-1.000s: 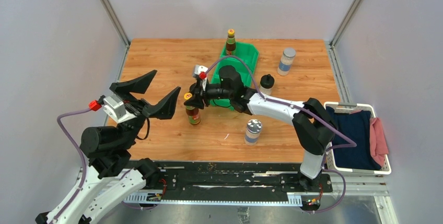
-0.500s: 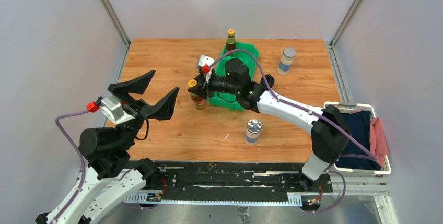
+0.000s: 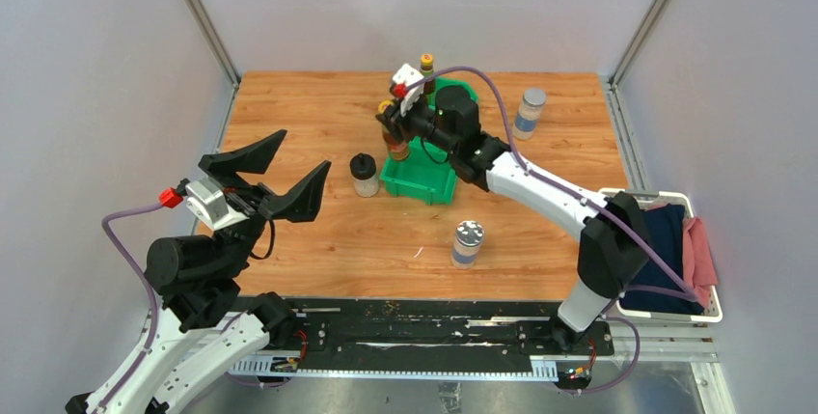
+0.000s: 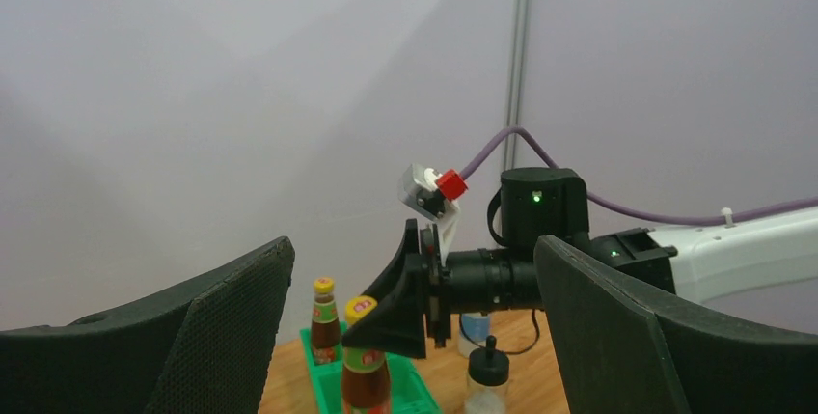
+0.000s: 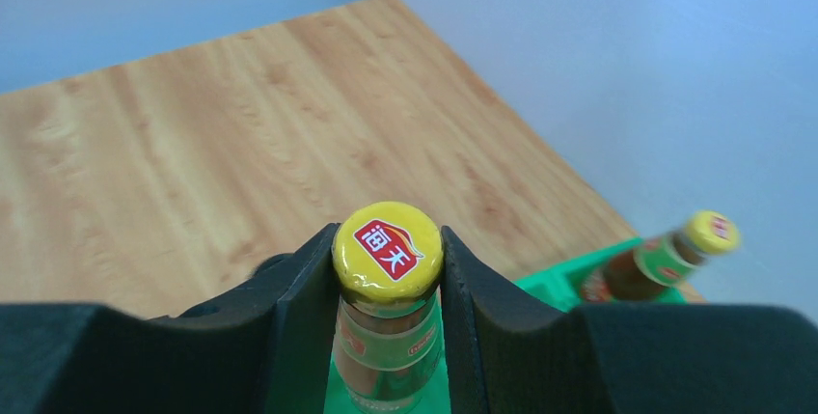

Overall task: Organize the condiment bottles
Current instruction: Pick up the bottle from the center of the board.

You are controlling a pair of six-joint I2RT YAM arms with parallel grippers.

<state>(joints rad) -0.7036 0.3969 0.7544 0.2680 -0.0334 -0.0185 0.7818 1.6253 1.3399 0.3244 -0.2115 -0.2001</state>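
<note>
My right gripper (image 3: 391, 117) is shut on the neck of a brown sauce bottle with a yellow cap (image 5: 388, 252). It holds the bottle upright over the left side of the green bin (image 3: 421, 182). The second sauce bottle (image 3: 426, 67) stands in the bin's far compartment. One black-capped shaker (image 3: 364, 175) stands on the table just left of the bin; the other is hidden behind the right arm. One silver-lidded jar (image 3: 529, 112) stands at the back right and another (image 3: 468, 242) at the front. My left gripper (image 3: 309, 151) is open and empty, raised over the table's left side.
A white basket (image 3: 675, 316) holding dark blue and pink cloths sits off the table's right edge. Grey walls close in the table on the left, back and right. The right arm stretches across the table's middle right.
My right gripper has carried the sauce bottle from the table at the bin's front left, up and back to over the bin. This uncovered the left shaker. The left arm has stayed still.
</note>
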